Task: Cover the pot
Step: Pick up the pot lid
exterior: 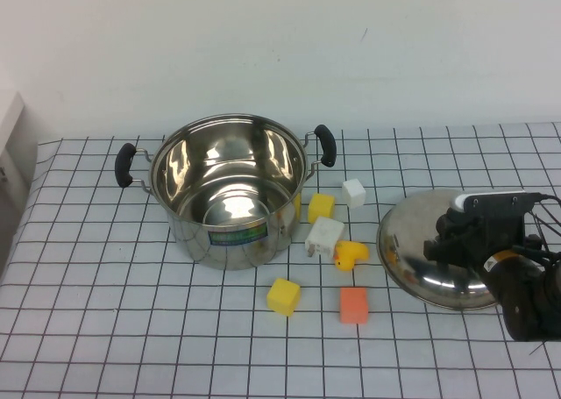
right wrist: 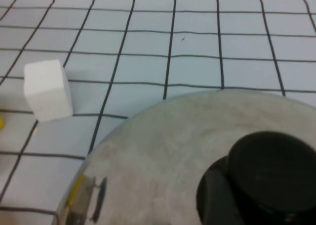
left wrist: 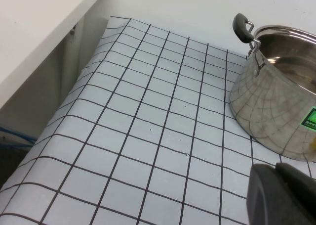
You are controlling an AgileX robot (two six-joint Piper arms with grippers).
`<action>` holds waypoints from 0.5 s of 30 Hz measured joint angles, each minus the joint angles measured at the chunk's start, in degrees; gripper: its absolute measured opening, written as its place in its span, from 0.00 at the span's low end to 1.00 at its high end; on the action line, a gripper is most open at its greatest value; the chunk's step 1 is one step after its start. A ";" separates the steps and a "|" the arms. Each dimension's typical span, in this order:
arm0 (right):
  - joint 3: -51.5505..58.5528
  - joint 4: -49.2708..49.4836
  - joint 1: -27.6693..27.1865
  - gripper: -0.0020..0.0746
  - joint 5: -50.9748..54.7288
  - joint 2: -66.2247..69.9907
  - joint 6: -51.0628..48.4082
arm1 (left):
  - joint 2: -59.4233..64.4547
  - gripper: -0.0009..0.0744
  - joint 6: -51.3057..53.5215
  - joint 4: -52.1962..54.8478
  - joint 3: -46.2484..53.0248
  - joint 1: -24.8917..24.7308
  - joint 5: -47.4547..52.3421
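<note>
The pot stands open and upright at the table's middle left, steel with two black side handles and a blue-green label. Its wall also shows in the left wrist view. The domed steel lid lies on the table to the pot's right. My right gripper is down on the lid's top. In the right wrist view a dark finger presses against the black knob on the lid. My left gripper is shut and empty, raised over the table left of the pot, out of the high view.
Loose blocks lie between pot and lid: a yellow cube, a white cube, a white block, a yellow duck, an orange cube and another yellow cube. A white shelf borders the table's left.
</note>
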 joint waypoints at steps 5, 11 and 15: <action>0.00 -0.13 0.00 0.48 0.06 0.24 0.00 | 0.00 0.01 0.00 0.00 0.00 0.00 0.00; 1.58 -0.13 0.00 0.48 2.49 -3.14 -0.43 | 0.00 0.01 0.00 0.00 0.00 0.00 0.00; 4.11 0.58 0.00 0.48 6.66 -12.85 -4.90 | 0.00 0.01 0.00 0.00 0.00 0.00 0.00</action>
